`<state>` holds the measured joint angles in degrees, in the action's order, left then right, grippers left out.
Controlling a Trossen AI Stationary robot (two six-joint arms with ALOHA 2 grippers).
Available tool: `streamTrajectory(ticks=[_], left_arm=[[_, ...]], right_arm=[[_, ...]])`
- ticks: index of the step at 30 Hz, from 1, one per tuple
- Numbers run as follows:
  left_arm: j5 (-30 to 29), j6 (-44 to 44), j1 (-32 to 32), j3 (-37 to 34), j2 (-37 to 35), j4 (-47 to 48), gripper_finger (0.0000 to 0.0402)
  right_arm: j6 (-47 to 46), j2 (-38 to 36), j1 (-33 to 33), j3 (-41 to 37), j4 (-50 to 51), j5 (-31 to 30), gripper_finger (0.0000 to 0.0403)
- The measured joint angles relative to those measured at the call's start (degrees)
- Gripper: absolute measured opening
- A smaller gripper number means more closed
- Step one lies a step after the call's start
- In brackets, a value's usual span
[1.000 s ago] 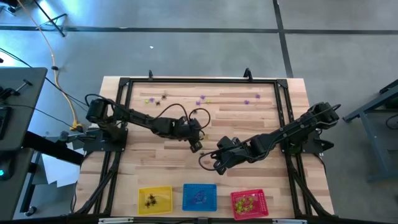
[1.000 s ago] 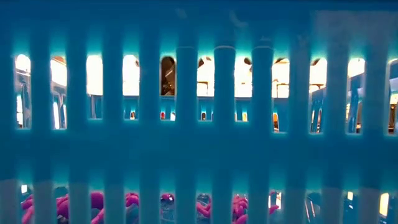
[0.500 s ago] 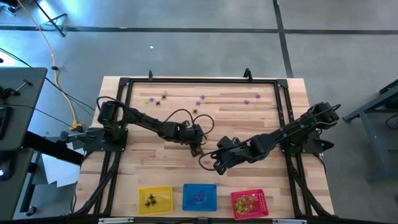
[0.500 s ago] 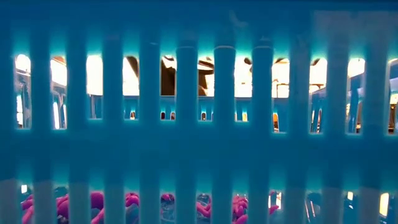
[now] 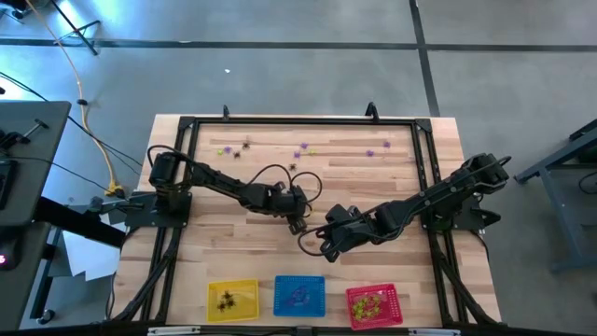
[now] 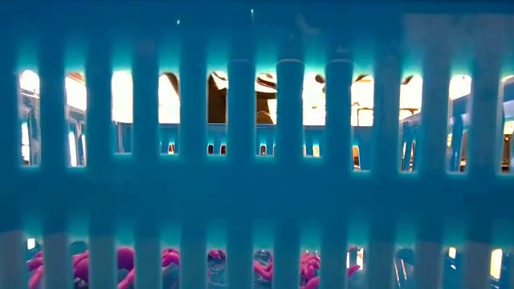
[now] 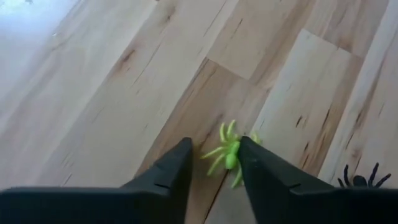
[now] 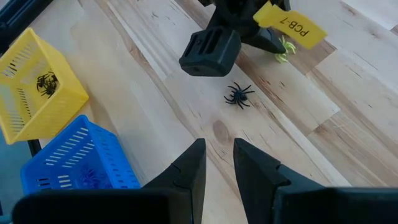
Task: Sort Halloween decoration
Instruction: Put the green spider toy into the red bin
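Your left gripper [image 7: 214, 163]: fingers set narrowly either side of a yellow-green spider [image 7: 227, 152] on the worktop [image 7: 93, 93], mid-table; grip unconfirmed. Black spider [image 8: 238, 94] lies just beside it. Yellow tag [image 8: 290, 22] reads "PCB-7". Your right gripper [image 8: 216, 163], at four o'clock of the left, narrow, empty. Yellow basket [image 8: 37, 93] holds black spiders.

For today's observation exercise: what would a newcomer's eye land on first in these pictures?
Probably the left gripper at the middle of the table, its fingers on either side of a bright green spider, with a black spider lying close by. Next, the row of yellow basket, blue basket and red basket along the near edge. The right gripper hangs empty nearby.
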<state>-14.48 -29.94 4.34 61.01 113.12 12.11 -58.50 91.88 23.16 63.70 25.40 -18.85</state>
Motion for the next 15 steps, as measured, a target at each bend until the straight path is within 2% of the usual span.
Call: streamTrajectory(ticks=[6,15], left_arm=[[1.26,0.05,-0.09,-0.01,-0.05,-0.02,0.0018],[1.31,-0.5,0.29,-0.22,-0.68,0.13,0.0003]], right_arm=[[0.01,0.0,0.0,0.0,-0.01,0.02,0.0079],[0.01,0.0,0.0,0.0,-0.01,0.01,0.0079]])
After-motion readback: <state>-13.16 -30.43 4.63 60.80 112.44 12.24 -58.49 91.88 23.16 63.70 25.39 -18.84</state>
